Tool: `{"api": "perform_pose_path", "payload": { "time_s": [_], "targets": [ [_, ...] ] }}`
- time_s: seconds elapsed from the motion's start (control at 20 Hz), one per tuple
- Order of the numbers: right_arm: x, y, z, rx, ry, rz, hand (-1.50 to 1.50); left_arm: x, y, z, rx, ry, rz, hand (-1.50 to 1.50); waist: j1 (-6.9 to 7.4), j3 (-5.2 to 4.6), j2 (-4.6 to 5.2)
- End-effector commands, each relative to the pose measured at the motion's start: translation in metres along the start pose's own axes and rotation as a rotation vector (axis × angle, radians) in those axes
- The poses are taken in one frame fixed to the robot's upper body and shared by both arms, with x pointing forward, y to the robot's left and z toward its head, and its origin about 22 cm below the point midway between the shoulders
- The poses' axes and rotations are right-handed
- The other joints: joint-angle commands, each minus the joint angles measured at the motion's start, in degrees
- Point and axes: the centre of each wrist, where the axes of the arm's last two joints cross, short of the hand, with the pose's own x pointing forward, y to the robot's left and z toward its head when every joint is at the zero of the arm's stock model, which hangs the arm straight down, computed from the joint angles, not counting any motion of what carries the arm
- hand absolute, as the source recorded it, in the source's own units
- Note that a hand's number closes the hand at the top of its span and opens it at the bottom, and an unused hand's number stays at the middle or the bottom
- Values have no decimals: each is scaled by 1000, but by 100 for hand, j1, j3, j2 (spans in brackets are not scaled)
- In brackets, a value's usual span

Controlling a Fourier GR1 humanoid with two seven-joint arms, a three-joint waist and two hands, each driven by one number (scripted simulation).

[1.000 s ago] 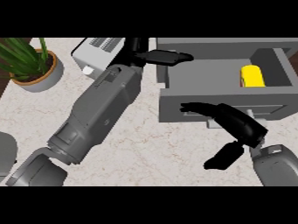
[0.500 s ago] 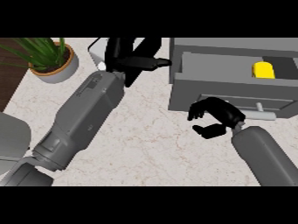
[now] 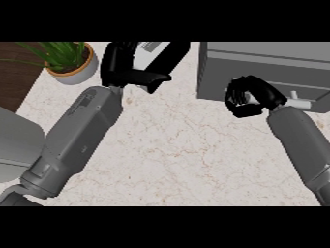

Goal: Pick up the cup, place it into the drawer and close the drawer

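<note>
- The cup does not show anywhere, so I cannot tell where it is.
- The drawer (image 3: 267,81) is in the grey box (image 3: 281,52) at the top right of the counter. Only its flat front shows. None of the inside can be seen, so it looks pushed in.
- A small pale handle (image 3: 305,102) sticks out of the drawer front, low down and toward the right.
- The right hand (image 3: 247,97) is right in front of the drawer, near its left end and just beside the handle. Its fingers are curled up into a ball. I see nothing held in them. I cannot tell if the hand touches the drawer front.
- The right forearm (image 3: 307,143) is grey and comes up from the lower right corner.
- The left hand (image 3: 131,72) is well apart from the drawer, at the top middle. Its fingers are spread and mostly straight, and they point up the picture. They hold nothing.
- The tips of those fingers lie to the left of a white thing (image 3: 155,47) at the top edge. I cannot tell what it is.
- The left forearm (image 3: 82,131) slants up from the lower left.
- A green plant (image 3: 62,52) in a round pot (image 3: 82,73) stands at the top left, near the left hand.
- The counter (image 3: 188,150) is pale stone with thin brown lines.
</note>
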Motion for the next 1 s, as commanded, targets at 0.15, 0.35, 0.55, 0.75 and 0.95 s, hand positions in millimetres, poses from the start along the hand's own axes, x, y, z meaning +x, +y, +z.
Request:
{"api": "perform_pose_path", "payload": {
  "time_s": [0.15,0.35,0.55,0.75,0.95],
  "targets": [
    [11,-63,-10,-192,24,-38,150,2,27,12,-21,13,1,-150,249,0,79],
    [9,-83,-2,-219,23,-54,150,1,29,16,-34,22,13,-150,292,0,106],
    [16,-106,3,-231,1,-79,150,-3,30,22,-69,30,20,-150,385,-6,115],
    [18,-110,5,-221,-18,-104,150,8,36,15,-77,15,22,-150,482,-5,137],
    [17,-118,11,-225,-26,-141,150,0,35,24,-71,18,41,-150,523,-13,150]
  ]
}}
